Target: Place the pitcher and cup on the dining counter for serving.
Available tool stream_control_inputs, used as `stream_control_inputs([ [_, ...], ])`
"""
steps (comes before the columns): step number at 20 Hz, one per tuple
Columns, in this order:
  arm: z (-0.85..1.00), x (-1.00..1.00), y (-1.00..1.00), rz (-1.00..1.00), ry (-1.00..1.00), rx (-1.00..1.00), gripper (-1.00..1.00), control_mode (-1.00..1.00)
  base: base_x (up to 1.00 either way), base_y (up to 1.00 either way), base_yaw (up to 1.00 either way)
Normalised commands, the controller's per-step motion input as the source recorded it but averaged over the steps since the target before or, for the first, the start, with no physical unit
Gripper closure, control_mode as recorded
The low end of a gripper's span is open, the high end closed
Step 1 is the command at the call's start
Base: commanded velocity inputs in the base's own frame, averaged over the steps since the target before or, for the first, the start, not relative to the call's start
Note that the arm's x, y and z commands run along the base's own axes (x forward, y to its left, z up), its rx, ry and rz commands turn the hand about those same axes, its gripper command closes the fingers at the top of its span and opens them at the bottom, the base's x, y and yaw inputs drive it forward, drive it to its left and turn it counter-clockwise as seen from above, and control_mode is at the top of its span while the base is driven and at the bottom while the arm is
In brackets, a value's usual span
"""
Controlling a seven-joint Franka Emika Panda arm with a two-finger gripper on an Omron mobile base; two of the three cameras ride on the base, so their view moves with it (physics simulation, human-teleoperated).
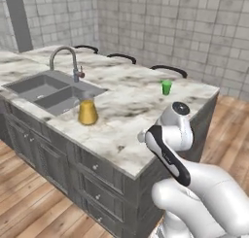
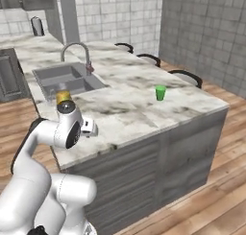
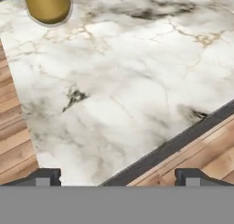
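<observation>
Hand view looks down on the veined marble surface (image 3: 137, 81), where the gripper (image 3: 116, 177) hangs empty near the corner edge, its tips spread wide. The pitcher (image 1: 88, 111) stands upright beside the sink (image 1: 48, 89), ahead and off to one side of the gripper. The cup (image 1: 167, 87) stands well apart, near the far edge by the stools (image 1: 169, 70).

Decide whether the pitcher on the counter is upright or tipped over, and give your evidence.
Upright. The pitcher stands on its base on the dining counter beside the sink, narrow neck pointing up, orange-yellow liquid settled in its rounded lower body.
</observation>
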Motion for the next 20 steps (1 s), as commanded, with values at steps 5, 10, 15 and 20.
stream_control_inputs([
  [5, 0.00, 0.00, 0.00, 0.00, 0.00, 0.00, -1.00, 1.00, 0.26, 1.00, -0.21],
  [10, 0.00, 0.00, 0.00, 0.00, 0.00, 0.00, -1.00, 1.00, 0.42, 1.00, -0.38],
  [15, 0.00, 0.00, 0.00, 0.00, 0.00, 0.00, -1.00, 1.00, 0.72, 1.00, -0.52],
  [20, 0.00, 0.00, 0.00, 0.00, 0.00, 0.00, -1.00, 1.00, 0.21, 1.00, -0.56],
])
